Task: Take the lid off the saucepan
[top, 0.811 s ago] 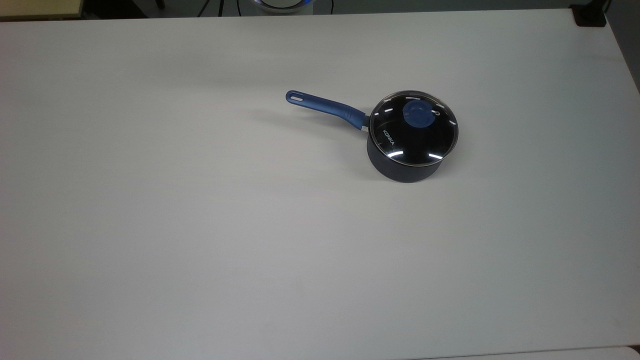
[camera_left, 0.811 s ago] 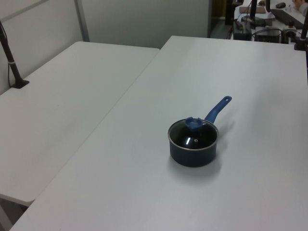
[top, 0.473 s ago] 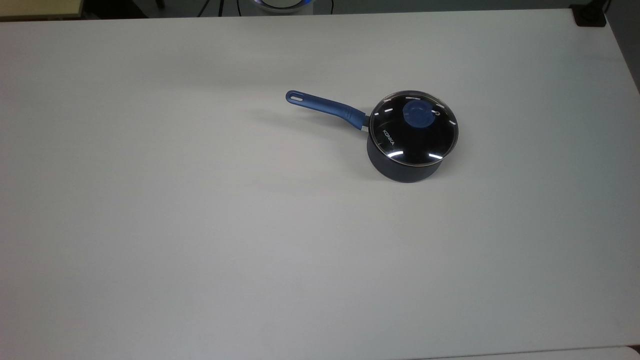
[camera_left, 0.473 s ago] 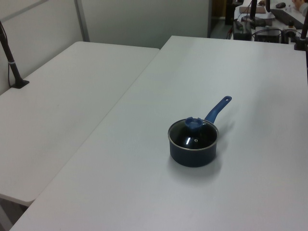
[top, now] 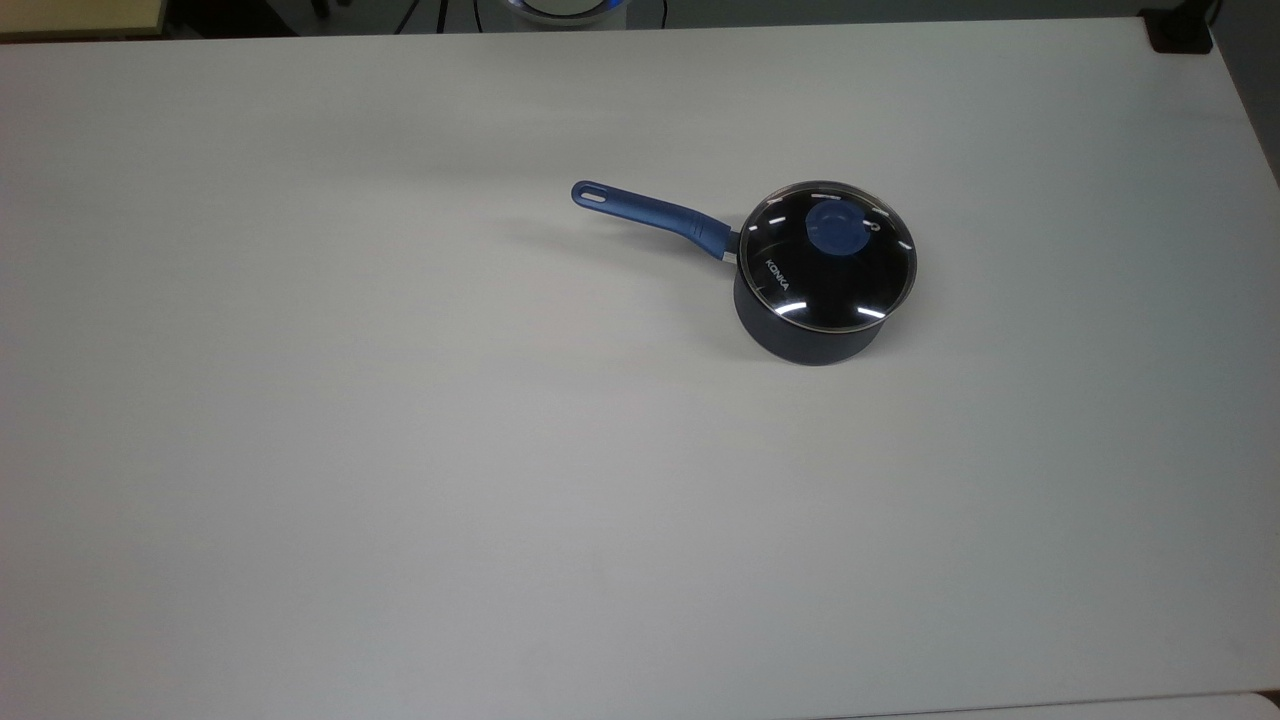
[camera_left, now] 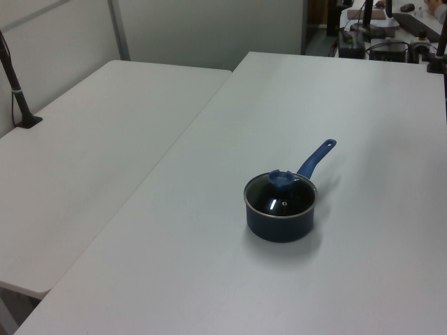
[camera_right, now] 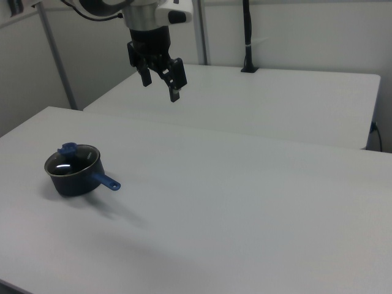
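Tool (camera_right: 160, 79) hanging high above the surface (camera_right: 245, 202), fingers pointing down and spread wide, holding nothing. Saucepan (camera_right: 72, 177) well apart at the tool's 7 o'clock in the right view, lid (camera_right: 68, 158) seated on it.

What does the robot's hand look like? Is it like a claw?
A bit! The gripper has two black fingers sticking down from a black block. Above that sits a white rounded wrist with dark bands at its joints.
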Controlling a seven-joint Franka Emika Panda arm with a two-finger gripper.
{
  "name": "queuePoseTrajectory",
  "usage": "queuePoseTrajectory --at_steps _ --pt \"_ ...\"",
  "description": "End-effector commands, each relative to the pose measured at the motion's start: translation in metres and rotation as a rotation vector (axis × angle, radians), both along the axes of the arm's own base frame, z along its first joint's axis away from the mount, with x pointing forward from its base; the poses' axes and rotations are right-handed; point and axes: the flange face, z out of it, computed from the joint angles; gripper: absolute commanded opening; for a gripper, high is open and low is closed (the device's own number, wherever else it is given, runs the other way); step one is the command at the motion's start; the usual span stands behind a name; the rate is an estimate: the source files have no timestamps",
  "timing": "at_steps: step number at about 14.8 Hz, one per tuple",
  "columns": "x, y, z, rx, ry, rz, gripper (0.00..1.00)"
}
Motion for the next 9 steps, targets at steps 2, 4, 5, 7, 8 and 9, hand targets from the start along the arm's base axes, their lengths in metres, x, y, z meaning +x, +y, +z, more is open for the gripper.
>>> queuePoseTrajectory --at_steps 2,4,5,7,8,9 --pt "0.002 0.020 -0.003 0.019 0.004 0.050 1.00" --pt "0.008 0.032 -0.009 0.020 0.015 0.068 1.00" --pt "0.011 0.036 -0.011 0.019 0.020 0.076 1.00" --pt "0.014 0.048 -0.014 0.016 0.025 0.097 1.00" --pt "0.015 0.055 -0.014 0.017 0.023 0.109 1.00" --pt "0.017 0.062 -0.015 0.018 0.027 0.120 1.00"
